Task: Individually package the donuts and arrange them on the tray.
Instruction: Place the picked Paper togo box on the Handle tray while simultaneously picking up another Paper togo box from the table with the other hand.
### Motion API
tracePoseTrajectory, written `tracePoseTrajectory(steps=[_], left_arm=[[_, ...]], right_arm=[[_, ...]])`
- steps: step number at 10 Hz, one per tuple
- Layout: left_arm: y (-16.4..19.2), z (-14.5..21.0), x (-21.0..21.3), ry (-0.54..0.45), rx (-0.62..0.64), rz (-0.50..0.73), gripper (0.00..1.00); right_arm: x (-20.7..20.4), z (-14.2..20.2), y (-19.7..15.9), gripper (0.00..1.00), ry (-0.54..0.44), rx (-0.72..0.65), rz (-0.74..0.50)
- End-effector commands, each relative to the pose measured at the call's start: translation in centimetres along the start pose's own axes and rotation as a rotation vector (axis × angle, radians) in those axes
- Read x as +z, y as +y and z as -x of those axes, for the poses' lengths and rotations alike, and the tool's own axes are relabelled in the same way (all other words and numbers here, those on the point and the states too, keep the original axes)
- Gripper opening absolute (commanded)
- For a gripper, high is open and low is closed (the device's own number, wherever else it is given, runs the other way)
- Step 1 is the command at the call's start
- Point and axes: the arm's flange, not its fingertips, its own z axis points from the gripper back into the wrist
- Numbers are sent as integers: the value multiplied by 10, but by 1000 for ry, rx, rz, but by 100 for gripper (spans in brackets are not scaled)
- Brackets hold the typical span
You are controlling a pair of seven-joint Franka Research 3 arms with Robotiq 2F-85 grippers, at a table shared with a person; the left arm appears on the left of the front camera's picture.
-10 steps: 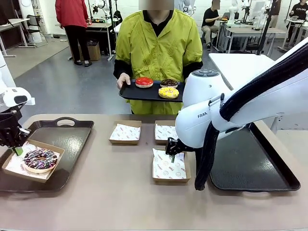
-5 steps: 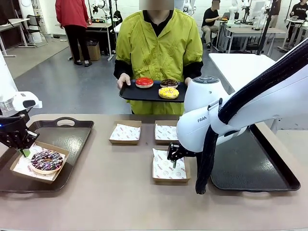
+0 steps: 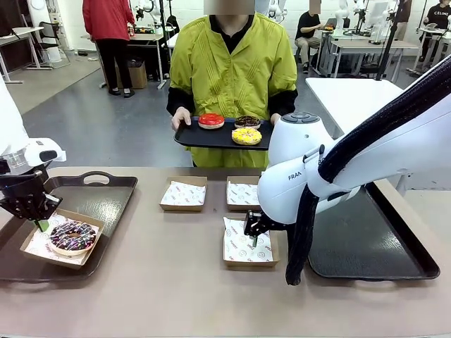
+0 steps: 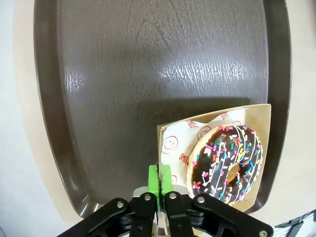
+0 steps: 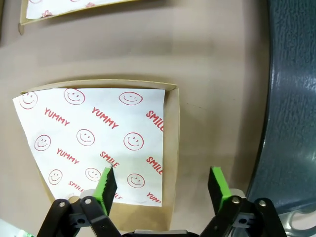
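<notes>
A chocolate donut with pink-white sprinkles (image 3: pixel 72 236) (image 4: pixel 227 160) lies in a paper-lined cardboard box (image 3: pixel 88 248) (image 4: pixel 173 140) on the brown tray (image 3: pixel 106 197) (image 4: pixel 123 74) at the left. My left gripper (image 3: pixel 41 224) (image 4: pixel 159 180) is shut on that box's rim. My right gripper (image 3: pixel 252 236) (image 5: pixel 162 185) stands open just above an empty lined box (image 3: pixel 246 248) (image 5: pixel 94 138), its fingers astride the box's side wall. Across the table a person holds a black tray (image 3: pixel 190 137) carrying a red donut (image 3: pixel 211 120), a yellow donut (image 3: pixel 246 135) and a dark chocolate donut (image 3: pixel 247 121).
Two more empty lined boxes (image 3: pixel 183 193) (image 3: pixel 242 193) sit mid-table toward the far side. A dark tray (image 3: pixel 373 243) (image 5: pixel 291 98) lies at the right under my right arm. Bare tabletop runs along the near edge.
My left gripper has dragged the boxed donut to the right, farther onto the brown tray. My right gripper stayed over the empty box, shifting only slightly.
</notes>
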Motion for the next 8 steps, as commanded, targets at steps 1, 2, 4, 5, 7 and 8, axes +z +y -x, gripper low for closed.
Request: tracePoseTrajectory(steps=[1,2,4,5,7,8], left_arm=[[-5,7,-8,-10,6,4,55],[-5,7,-10,-3,5,3,100],[-5,7,-10,-1,4,5,100],[-5,8,-9,0,4,6,100],[-4,9,-6,0,6,16,96],[-3,10,-4,1,10,24,69]], right_arm=[[-4,-1,1,41,-5,17,-31],[-5,-2,1,0,0,16,-31],[-5,-2,1,0,4,12,-30],[-5,-2,2,14,3,10,-30],[-4,-2,2,0,0,1,-29],[-4,-2,1,0,1,-4,-30]])
